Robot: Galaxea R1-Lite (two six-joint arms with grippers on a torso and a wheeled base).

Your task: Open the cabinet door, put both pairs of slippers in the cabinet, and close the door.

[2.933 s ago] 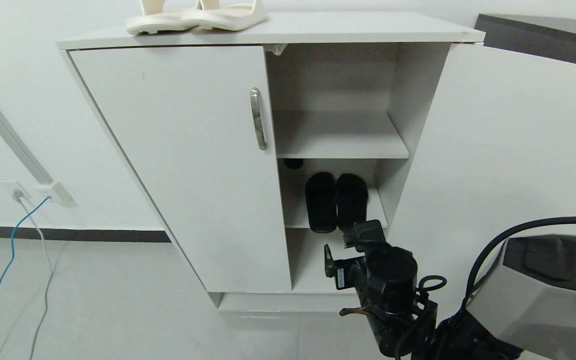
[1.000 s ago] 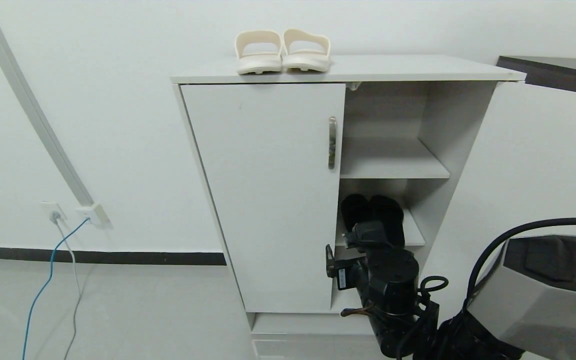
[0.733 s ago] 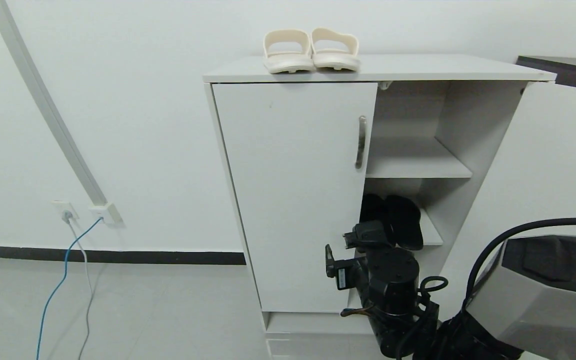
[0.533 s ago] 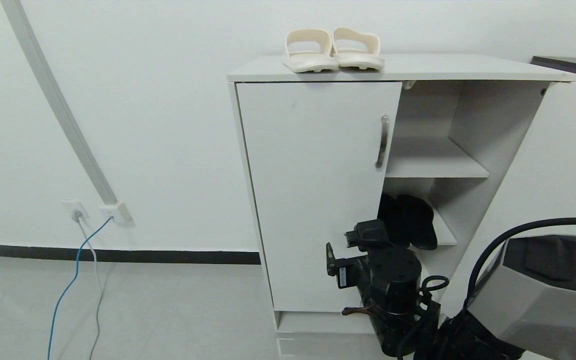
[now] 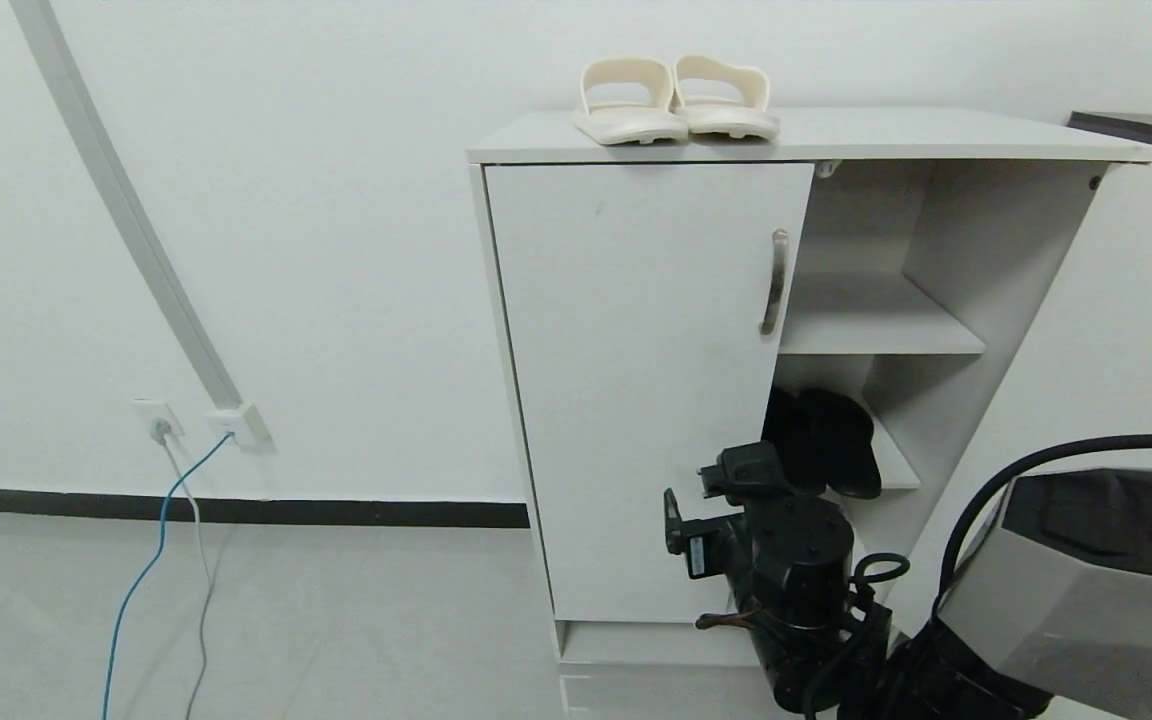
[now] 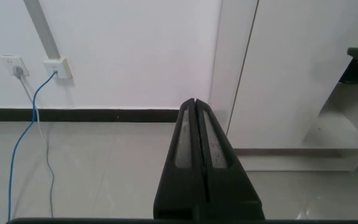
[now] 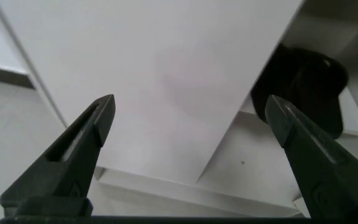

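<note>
A white cabinet (image 5: pixel 816 150) stands against the wall. Its left door (image 5: pixel 646 380) is shut and its right door (image 5: pixel 1126 320) swings wide open. A cream pair of slippers (image 5: pixel 678 100) rests on the cabinet top. A black pair of slippers (image 5: pixel 831 445) lies on the middle shelf, also seen as black slippers (image 7: pixel 309 81) in the right wrist view. My right gripper (image 7: pixel 190 106) is open and empty, low before the shut door's inner edge. My left gripper (image 6: pixel 194 104) is shut on nothing, low above the floor, left of the cabinet.
The upper shelf (image 5: pixel 876 330) is bare. A metal handle (image 5: pixel 774 282) sits on the shut door. Wall sockets (image 5: pixel 156 415) with a blue cable (image 5: pixel 151 570) and a slanted grey conduit (image 5: pixel 126 215) lie to the left. Open floor (image 5: pixel 286 620) spreads there.
The head camera has pulled back and turned left, so the cabinet now sits farther off and more to the right. The right arm keeps its pose.
</note>
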